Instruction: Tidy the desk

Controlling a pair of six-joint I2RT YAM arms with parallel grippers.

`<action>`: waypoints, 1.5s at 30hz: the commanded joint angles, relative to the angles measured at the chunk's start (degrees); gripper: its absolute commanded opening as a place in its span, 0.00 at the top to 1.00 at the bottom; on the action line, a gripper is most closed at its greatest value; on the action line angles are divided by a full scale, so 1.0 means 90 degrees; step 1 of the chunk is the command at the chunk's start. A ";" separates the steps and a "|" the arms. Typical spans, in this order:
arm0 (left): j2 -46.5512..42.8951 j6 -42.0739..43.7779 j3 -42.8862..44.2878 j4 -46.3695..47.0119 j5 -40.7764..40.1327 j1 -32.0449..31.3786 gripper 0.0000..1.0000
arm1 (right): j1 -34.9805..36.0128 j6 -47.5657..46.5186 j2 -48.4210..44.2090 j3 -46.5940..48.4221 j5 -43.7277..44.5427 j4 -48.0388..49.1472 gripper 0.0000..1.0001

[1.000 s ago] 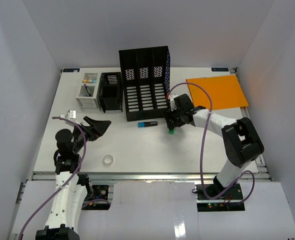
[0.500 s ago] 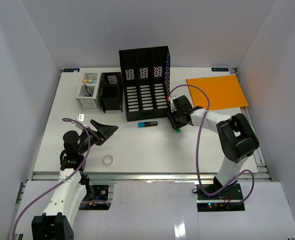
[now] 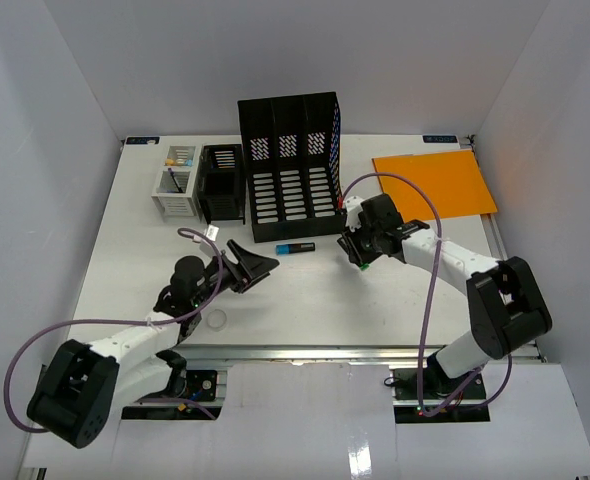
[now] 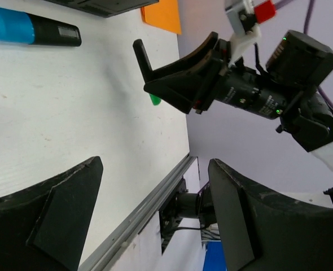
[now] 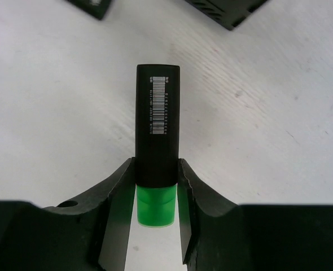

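Your desk (image 3: 305, 295) is the white tabletop filling the floor between the pale walls, with the metal rail along its near edge where both arms are bolted. Your right gripper (image 5: 157, 169) sits right of the surface's middle, its fingers pinched narrow on a black highlighter with a green cap (image 5: 158, 124); they clamp it where the black barrel meets the cap, and the barrel points away from the wrist camera. You cannot tell whether the highlighter touches the surface. Your left gripper (image 3: 258, 262) reaches well above the middle-left part of the surface, fingers spread wide with nothing between them. Between the two grippers a blue-capped marker (image 3: 295, 248) lies flat, just in front of the tall black file holder (image 3: 290, 170) at the middle of the far edge. An orange folder (image 3: 435, 182) lies in the far right corner; a white organizer (image 3: 175, 180) and a black mesh box (image 3: 221, 185) stand side by side toward the far left. A small tape ring (image 3: 216, 320) lies by the near edge.
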 commanded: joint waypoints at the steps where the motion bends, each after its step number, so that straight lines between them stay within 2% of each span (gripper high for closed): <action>1: 0.1172 -0.0239 0.0649 0.1371 -0.0962 -0.0906 0.17 | -0.0022 -0.0680 -0.0713 -0.0072 -0.1419 -0.0607 0.92; 5: 0.2147 -0.0339 0.1186 0.1849 -0.1187 -0.1390 0.20 | -0.0006 -0.0837 -0.0874 0.0021 -0.2296 -0.0814 0.92; 12: 0.3157 -0.0561 0.1903 0.2271 -0.1598 -0.1802 0.25 | 0.0077 -0.0856 -0.1226 0.0132 -0.2709 -0.0859 0.92; 26: 0.3781 -0.0601 0.2553 0.2047 -0.1674 -0.2163 0.42 | 0.0297 -0.0824 -0.1656 0.0167 -0.2738 -0.0579 0.92; 30: 0.3862 -0.0611 0.2644 0.2095 -0.1582 -0.2192 0.62 | 0.0318 -0.0833 -0.1666 0.0167 -0.2677 -0.0547 0.91; 33: 0.3864 -0.0620 0.2679 0.2061 -0.1520 -0.2193 0.80 | 0.0318 -0.0832 -0.1675 0.0158 -0.2573 -0.0495 0.86; 34: 0.3855 -0.0609 0.2675 0.2046 -0.1499 -0.2193 0.83 | 0.0318 -0.0840 -0.1681 0.0151 -0.2551 -0.0484 0.85; 36: 0.3804 -0.0567 0.2671 0.1986 -0.1478 -0.2193 0.91 | 0.0316 -0.0853 -0.1685 0.0157 -0.2535 -0.0469 0.79; 37: 0.3763 -0.0542 0.2671 0.1920 -0.1478 -0.2193 0.97 | 0.0308 -0.0854 -0.1685 0.0157 -0.2543 -0.0461 0.72; 39: 0.3692 -0.0403 0.2704 0.1715 -0.1494 -0.2193 1.00 | 0.0310 -0.0881 -0.1687 0.0167 -0.2585 -0.0472 0.46; 42: 0.3385 -0.0028 0.2816 0.1140 -0.1578 -0.2193 1.00 | 0.0307 -0.1228 -0.1716 0.0189 -0.2842 -0.0640 0.10; 45: 0.2876 0.0786 0.3204 -0.0003 -0.2062 -0.2148 1.00 | 0.0208 -0.1789 -0.1863 0.0160 -0.3274 -0.0874 0.10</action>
